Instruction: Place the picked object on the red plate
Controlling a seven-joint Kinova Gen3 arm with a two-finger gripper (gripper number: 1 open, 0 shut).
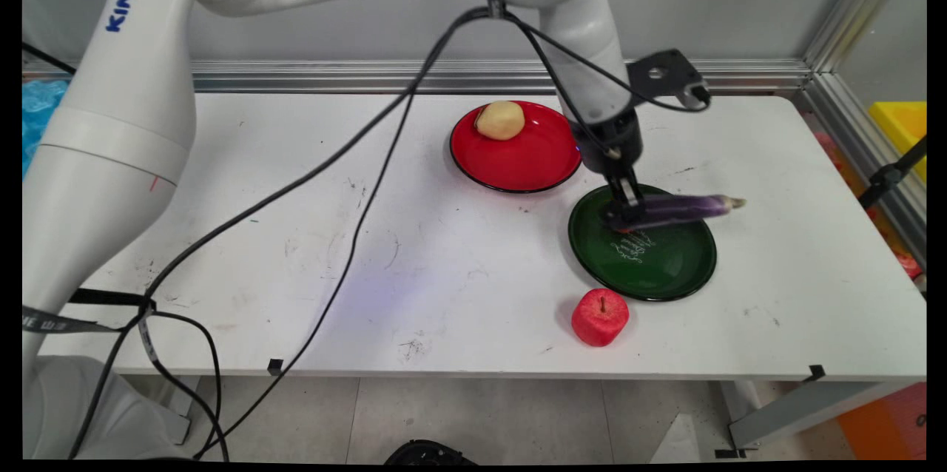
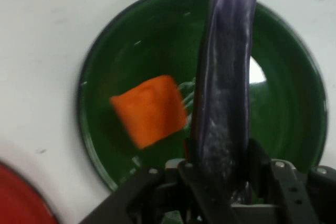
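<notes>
The gripper point(image 1: 624, 217) is clamped on one end of the eggplant point(image 1: 684, 207), right of frame centre. The eggplant's long axis runs level, pointing right, above the green plate point(image 1: 666, 276). An orange block point(image 2: 149, 109) lies on that plate, beside the eggplant.

Lab: aluminium-framed white table point(image 1: 459, 287)
</notes>
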